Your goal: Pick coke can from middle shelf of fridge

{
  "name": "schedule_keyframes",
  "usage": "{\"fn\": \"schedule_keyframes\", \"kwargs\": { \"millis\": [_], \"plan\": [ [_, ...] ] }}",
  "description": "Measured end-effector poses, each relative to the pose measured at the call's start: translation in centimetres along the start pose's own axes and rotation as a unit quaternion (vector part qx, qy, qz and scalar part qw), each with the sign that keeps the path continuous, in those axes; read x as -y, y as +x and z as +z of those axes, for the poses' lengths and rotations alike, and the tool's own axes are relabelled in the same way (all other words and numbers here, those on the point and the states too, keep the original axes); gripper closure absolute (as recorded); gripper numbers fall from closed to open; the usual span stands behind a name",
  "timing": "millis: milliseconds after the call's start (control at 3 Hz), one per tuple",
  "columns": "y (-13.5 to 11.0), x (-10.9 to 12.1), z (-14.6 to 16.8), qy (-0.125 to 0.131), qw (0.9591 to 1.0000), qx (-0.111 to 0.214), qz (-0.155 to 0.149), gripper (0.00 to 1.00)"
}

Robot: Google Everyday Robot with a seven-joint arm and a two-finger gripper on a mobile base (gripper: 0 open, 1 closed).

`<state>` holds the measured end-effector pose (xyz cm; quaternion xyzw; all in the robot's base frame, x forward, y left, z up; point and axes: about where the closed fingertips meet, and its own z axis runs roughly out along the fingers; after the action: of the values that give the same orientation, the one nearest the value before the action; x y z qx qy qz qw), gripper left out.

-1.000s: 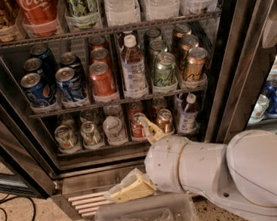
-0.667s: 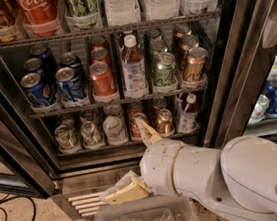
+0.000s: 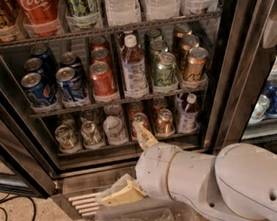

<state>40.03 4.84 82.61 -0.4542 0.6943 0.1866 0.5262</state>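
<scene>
Gripper [image 3: 121,165]: low before the fridge [image 3: 234,70], jaws wide, empty.
Risk: wide fingers [image 3: 144,136] could clip the Pepsi can [image 3: 71,85] or bottle [image 3: 133,65] flanking the coke can [image 3: 103,79].

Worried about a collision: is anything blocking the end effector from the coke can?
Nothing visible does. The coke can stands frontmost in its row on the middle shelf; the end effector sits lower, open, before the fridge.

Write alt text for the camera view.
The gripper of a white robot arm hangs low in front of the fridge, beneath the middle shelf, where the red coke can stands between a blue can and a bottle.
</scene>
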Motion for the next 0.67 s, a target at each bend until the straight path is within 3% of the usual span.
{"fn": "schedule_keyframes", "kwargs": {
  "millis": [333, 667],
  "plan": [
    [0.0, 0.0, 0.0, 0.0, 1.0, 0.0, 0.0, 0.0],
    [1.9, 0.6, -0.3, -0.014, 0.9994, -0.023, -0.022, 0.0]
  ]
}}
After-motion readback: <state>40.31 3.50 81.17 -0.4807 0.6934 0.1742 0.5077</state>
